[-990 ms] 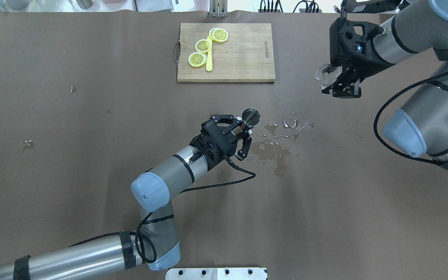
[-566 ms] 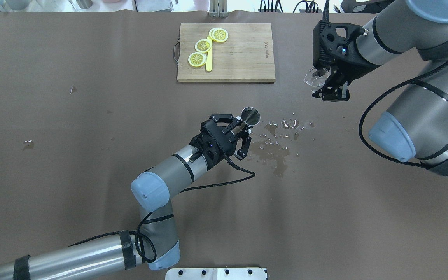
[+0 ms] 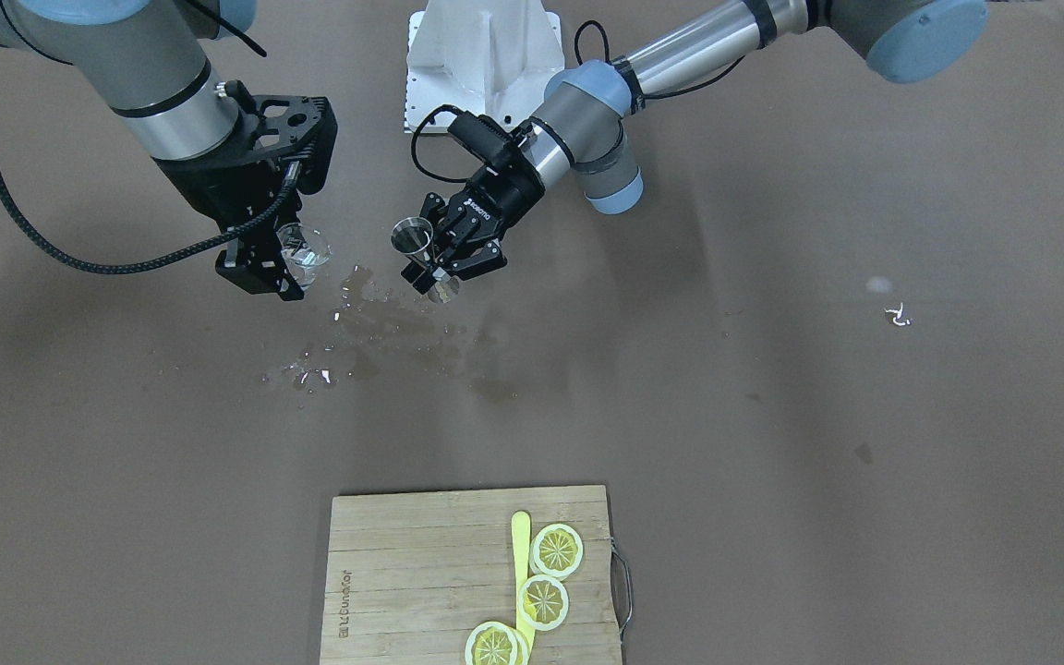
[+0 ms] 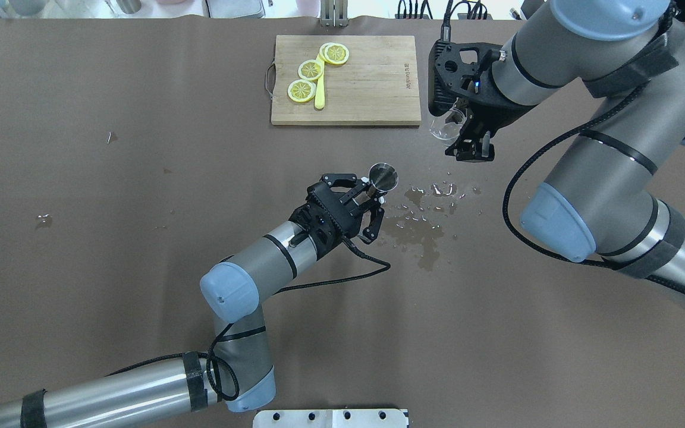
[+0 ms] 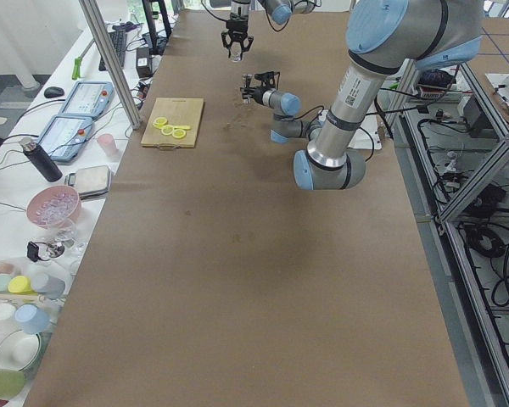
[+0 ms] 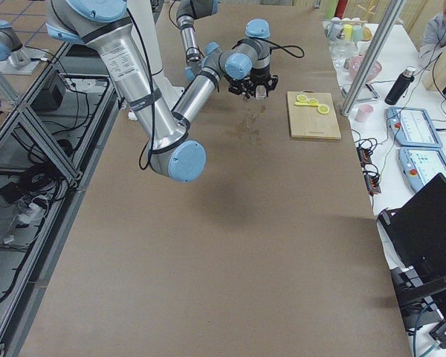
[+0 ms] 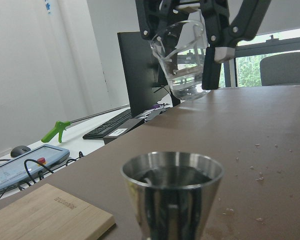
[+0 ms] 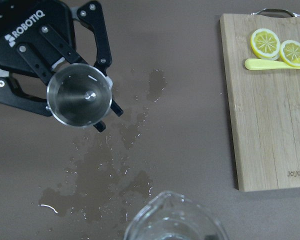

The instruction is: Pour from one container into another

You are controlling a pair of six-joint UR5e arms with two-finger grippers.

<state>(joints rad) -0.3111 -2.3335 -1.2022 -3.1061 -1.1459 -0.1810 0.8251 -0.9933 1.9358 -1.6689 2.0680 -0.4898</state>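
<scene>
Well, the big brown table (image 4: pixel 140 238) has a wooden board (image 4: pixel 366 89) lying on its far side, and I will say where each thing is from that board. The right arm (image 4: pixel 586 148) reaches in toward the board's near right corner. The left arm (image 4: pixel 259 261) stops well short of the board, on the robot's side of it. The right gripper (image 4: pixel 455 135) is pinching a clear glass cup (image 7: pixel 182 70) from both sides and holds it up in the air, just off that corner of the board. The glass is about upright and has a little water at the bottom. The left gripper (image 4: pixel 373 195) is pinching a small shiny metal cup (image 8: pixel 80 95) low down by its narrow part, out in front of the board's near edge. This cup stands straight with its mouth up, and it looks empty inside. I think the pouring is not done yet: the glass is off to one side of the metal cup and not above it. It must go over the metal cup and tip. A wet patch (image 4: pixel 420 229) is on the table, a bit farther from the board than the metal cup. Lemon slices (image 4: pixel 310 70) and a yellow stick (image 4: pixel 319 95) lie on the board.
</scene>
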